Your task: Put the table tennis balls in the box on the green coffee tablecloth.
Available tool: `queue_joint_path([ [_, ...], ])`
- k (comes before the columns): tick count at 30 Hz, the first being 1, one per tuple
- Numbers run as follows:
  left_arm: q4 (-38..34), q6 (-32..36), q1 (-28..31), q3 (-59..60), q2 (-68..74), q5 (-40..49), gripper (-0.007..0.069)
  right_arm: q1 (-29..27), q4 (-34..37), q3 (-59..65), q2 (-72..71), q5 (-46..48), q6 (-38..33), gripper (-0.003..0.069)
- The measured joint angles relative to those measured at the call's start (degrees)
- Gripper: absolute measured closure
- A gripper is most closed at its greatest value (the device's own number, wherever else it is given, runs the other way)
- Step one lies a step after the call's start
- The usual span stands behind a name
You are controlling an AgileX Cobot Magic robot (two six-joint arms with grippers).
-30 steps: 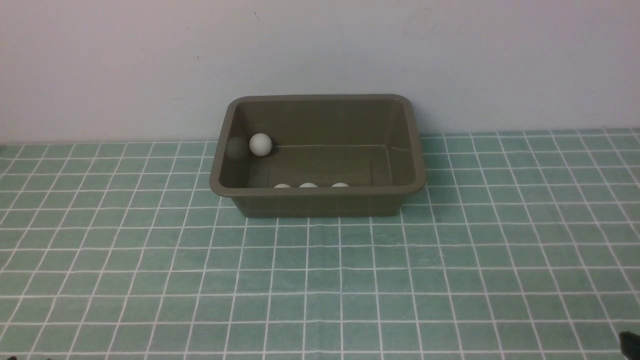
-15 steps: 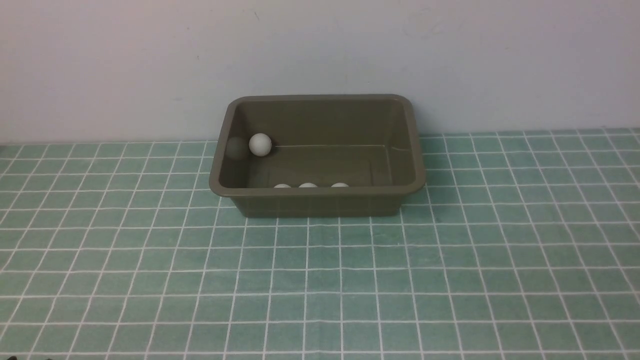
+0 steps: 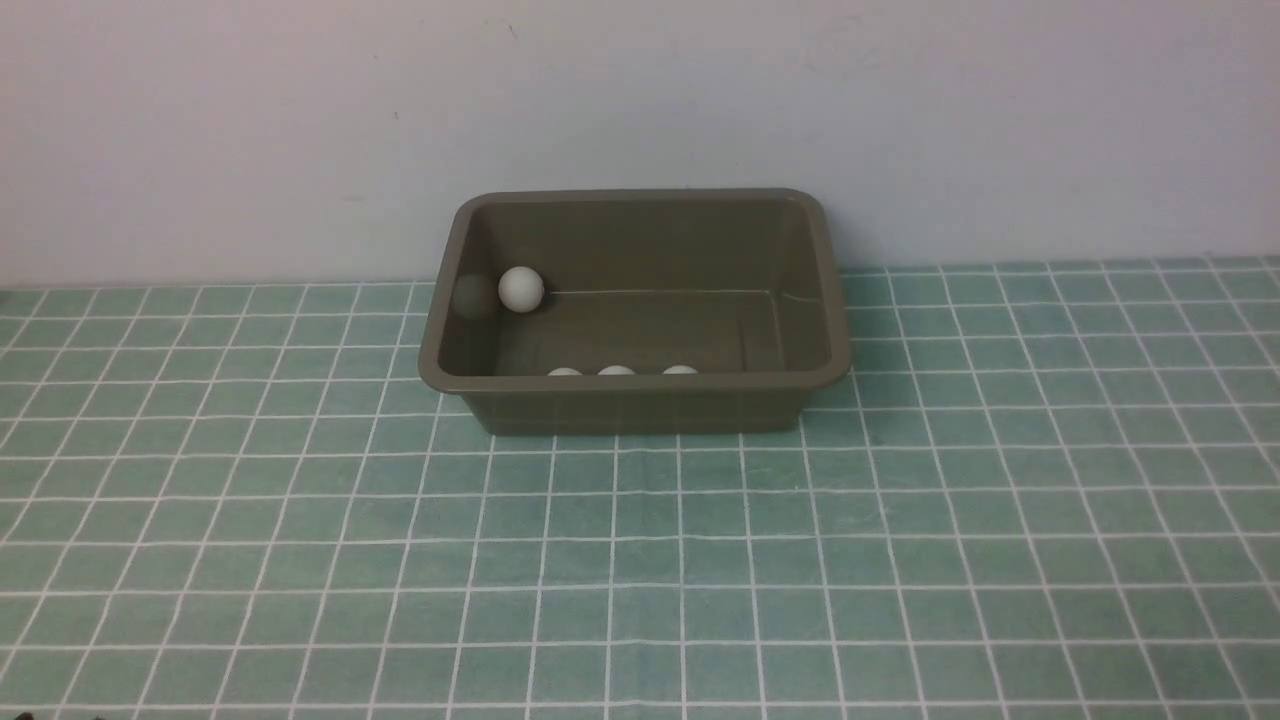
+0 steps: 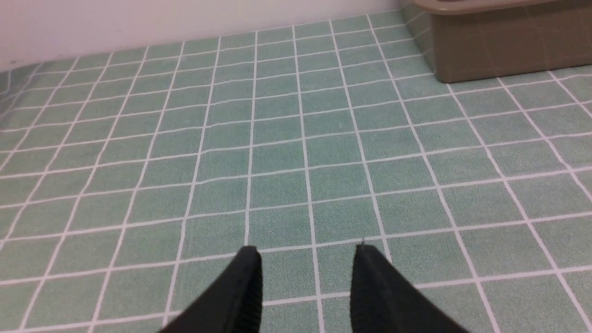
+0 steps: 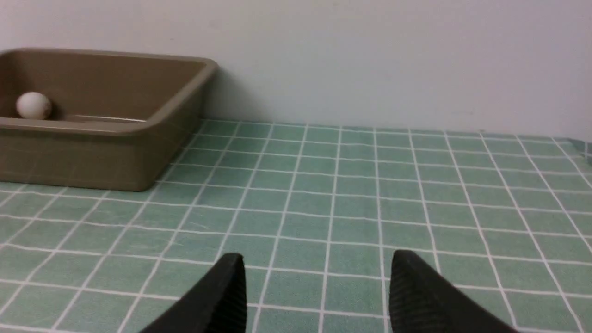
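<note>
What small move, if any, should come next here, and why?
Probably none beyond holding both arms back. Four balls already lie inside the box, and no ball shows on the cloth. The left gripper and the right gripper are empty, clear of the box.

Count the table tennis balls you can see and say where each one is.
4, all inside the box. One ball sits at the far left corner. The tops of three more peek over the near wall, which could hide others.
</note>
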Motion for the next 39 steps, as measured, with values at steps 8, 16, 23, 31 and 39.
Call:
queue_joint_path([
  [8,0.0,0.0,0.0,0.0,0.0,0.0,0.0377,-3.38,-2.5,0.06,-0.15,4.67,0.45,0.027],
  [16,0.0,0.0,0.0,0.0,0.0,0.0,0.0377,-4.18,-3.36,1.57,-0.15,4.6,0.46,0.027],
  [23,-0.05,0.0,0.0,0.0,0.0,0.0,0.0377,-4.18,-4.0,1.63,-0.15,4.54,0.46,0.027],
  [31,-0.05,0.0,0.0,0.0,0.0,0.0,0.0377,-4.18,-4.23,2.15,-0.15,2.06,0.46,0.027],
  [39,-0.05,0.0,0.0,0.0,0.0,0.0,0.0377,-4.18,-4.23,2.19,-0.15,1.86,0.51,0.027],
])
